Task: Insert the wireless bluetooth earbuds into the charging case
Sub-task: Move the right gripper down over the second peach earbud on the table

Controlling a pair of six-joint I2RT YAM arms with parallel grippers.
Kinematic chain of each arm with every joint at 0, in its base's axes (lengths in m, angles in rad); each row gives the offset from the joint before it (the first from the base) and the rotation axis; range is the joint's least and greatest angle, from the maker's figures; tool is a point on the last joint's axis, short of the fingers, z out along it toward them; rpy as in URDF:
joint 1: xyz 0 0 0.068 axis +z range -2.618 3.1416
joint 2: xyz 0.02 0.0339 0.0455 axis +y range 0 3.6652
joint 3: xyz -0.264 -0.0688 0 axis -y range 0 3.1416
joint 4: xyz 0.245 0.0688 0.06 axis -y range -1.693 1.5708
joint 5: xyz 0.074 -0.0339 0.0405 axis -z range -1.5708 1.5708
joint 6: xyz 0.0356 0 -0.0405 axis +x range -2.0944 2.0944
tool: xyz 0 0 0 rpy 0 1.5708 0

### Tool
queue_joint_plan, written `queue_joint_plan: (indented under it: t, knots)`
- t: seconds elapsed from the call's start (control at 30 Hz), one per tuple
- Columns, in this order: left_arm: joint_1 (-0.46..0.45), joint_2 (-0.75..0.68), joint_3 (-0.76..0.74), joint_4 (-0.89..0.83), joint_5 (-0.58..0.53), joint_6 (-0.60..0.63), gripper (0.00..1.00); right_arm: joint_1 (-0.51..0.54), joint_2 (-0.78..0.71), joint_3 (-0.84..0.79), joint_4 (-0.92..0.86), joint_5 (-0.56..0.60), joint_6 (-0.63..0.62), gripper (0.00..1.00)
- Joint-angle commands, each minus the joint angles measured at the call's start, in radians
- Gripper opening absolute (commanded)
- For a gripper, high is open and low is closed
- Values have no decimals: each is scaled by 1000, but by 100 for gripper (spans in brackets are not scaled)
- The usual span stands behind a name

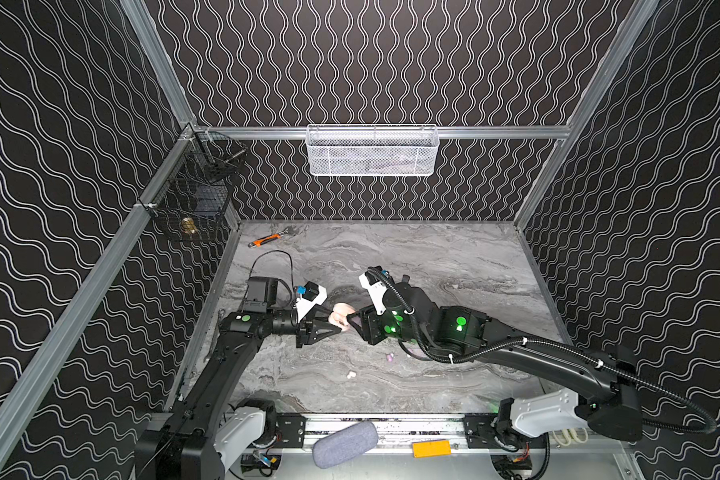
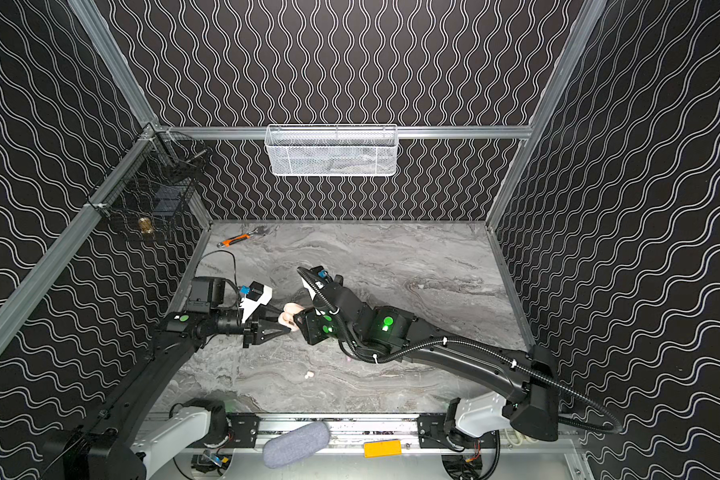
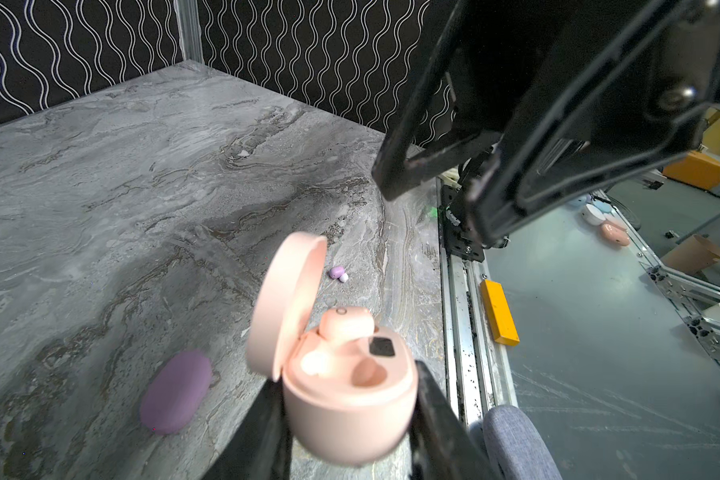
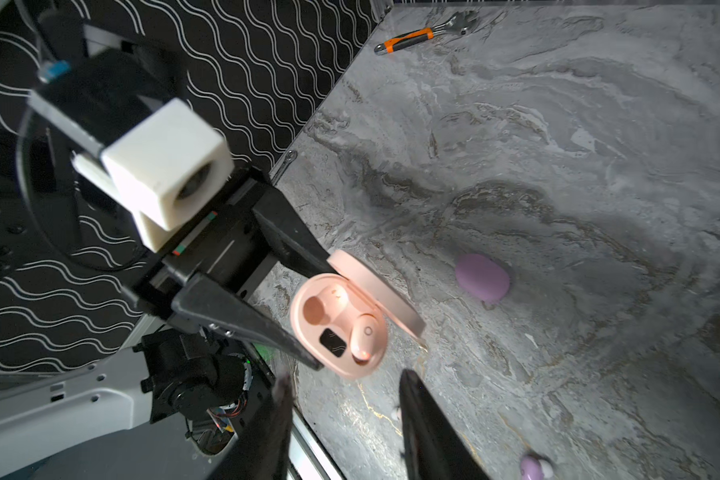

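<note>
Nearer than the pink case, a cream earbud and a lilac earbud lie loose on the table. The left gripper clamps that case (lid up), with a pink earbud sitting inside. The right gripper hovers just off it, parted and empty. A purple case sits behind.

Mid-frame: left gripper clamped on the pink charging case — right gripper right up against it, jaws unreadable here. One cream earbud loose on the marble table below them. Orange-handled wrench at the table's upper-left corner.
</note>
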Motion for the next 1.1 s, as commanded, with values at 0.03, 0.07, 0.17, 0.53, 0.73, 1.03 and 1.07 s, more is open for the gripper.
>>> queue_joint_plan:
  t: [0.03,0.07,0.17,0.53,0.73,1.03,1.07]
  knots:
    - [2,7,-11,49,22,-7,2,-22,-21,-31,-74,47,40,43]
    - [3,6,-17,61,23,-13,2,-28,-26,-43,-91,58,49,43]
    - [0,5,-28,103,18,-41,1,-43,-41,-92,-120,73,75,43]
    - [0,12,-146,516,-53,-270,1,-45,4,-270,-39,-20,176,43]
    - [-2,16,-213,699,-94,-333,0,-38,72,-334,70,-98,218,42]
    - [-1,-22,-257,773,-69,-384,1,1,172,-312,148,-141,255,42]
    - [0,-25,-257,772,-69,-388,1,8,189,-303,148,-143,257,42]
